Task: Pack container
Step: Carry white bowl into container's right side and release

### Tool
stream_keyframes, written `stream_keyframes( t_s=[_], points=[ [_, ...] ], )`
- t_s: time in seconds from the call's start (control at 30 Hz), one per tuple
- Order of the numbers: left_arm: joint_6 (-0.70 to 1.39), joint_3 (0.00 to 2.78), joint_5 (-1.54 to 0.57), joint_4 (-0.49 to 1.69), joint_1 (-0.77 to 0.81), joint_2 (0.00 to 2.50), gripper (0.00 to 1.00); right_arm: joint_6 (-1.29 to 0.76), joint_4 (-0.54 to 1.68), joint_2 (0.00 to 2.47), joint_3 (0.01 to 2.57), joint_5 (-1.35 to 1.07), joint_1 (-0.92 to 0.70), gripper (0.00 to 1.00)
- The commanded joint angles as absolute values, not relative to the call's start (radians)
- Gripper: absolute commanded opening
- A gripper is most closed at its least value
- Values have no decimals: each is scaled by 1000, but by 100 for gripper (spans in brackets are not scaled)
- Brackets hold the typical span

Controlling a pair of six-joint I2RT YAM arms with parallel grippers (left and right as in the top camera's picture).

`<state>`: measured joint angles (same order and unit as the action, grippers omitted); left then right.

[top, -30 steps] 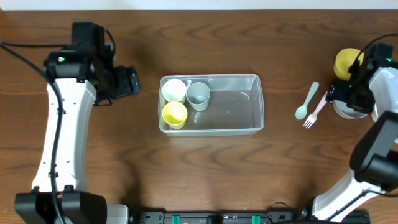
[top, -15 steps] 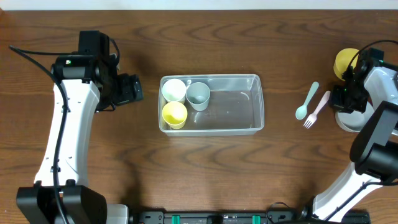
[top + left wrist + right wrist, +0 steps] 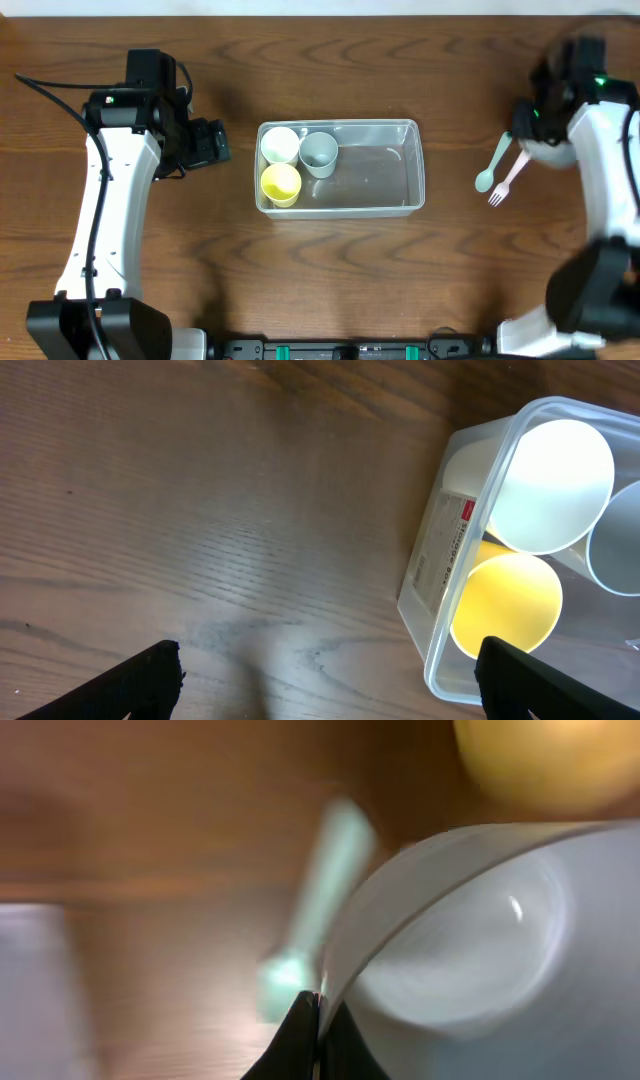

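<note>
The clear container point(image 3: 385, 178) lies mid-table and holds a white cup point(image 3: 280, 145), a grey-blue cup point(image 3: 319, 152) and a yellow cup point(image 3: 281, 183). My left gripper point(image 3: 213, 143) hovers open just left of it with nothing between its fingers. The left wrist view shows the container's corner point(image 3: 440, 590) beside those wide jaws. My right gripper point(image 3: 540, 125) is at the far right, shut on the rim of a white bowl point(image 3: 480, 940). The bowl point(image 3: 550, 153) peeks out under the arm.
A teal spoon point(image 3: 492, 165) and a pink fork point(image 3: 508, 178) lie side by side between the container and the right arm. In the right wrist view, the spoon point(image 3: 310, 910) is blurred, and a yellow bowl point(image 3: 550, 760) sits behind the white one.
My right gripper has closed on the white bowl's rim, and the arm has swung toward the back, covering the yellow bowl. The left arm moved slightly down, then stayed still.
</note>
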<state>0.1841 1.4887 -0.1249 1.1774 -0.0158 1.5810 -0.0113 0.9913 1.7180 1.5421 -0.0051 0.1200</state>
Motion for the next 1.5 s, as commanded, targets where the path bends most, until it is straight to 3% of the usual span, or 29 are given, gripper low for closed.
stream_keyframes(
  t_s=[0.0,0.17,0.4,0.67,1.0,1.03,1.1,1.13,1.23,1.4,1.47],
  points=[
    [193,1488,-128,1180,-15,1580,94,32,973,1564,1602,-12,-57,1],
    [193,1488,-128,1181,-15,1580,94,31,948,1547,1600,-4,-292,1],
    [193,1488,-128,1184,-15,1580,94,23,965,1684,1573,-5,-490,1],
    [193,1488,-128,1184,-16,1580,94,20,964,1890,1561,-12,-559,1],
    [192,1488,-127,1184,-16,1580,94,20,944,1991,1561,-11,-530,3],
    [192,1488,-127,1184,-16,1580,94,21,942,1991,1561,-10,-526,6],
    [192,1488,-127,1184,-16,1580,94,25,942,1990,1561,-2,-521,36],
    [192,1488,-127,1184,-16,1580,94,25,943,1990,1562,0,-520,46],
    [192,1488,-127,1184,-16,1580,94,16,975,1980,1584,0,-516,66],
    [192,1488,-127,1184,-16,1580,94,-11,1023,1879,1701,62,-482,69],
    [192,1488,-127,1184,-16,1580,94,-38,1021,1822,1753,137,-449,80]
  ],
)
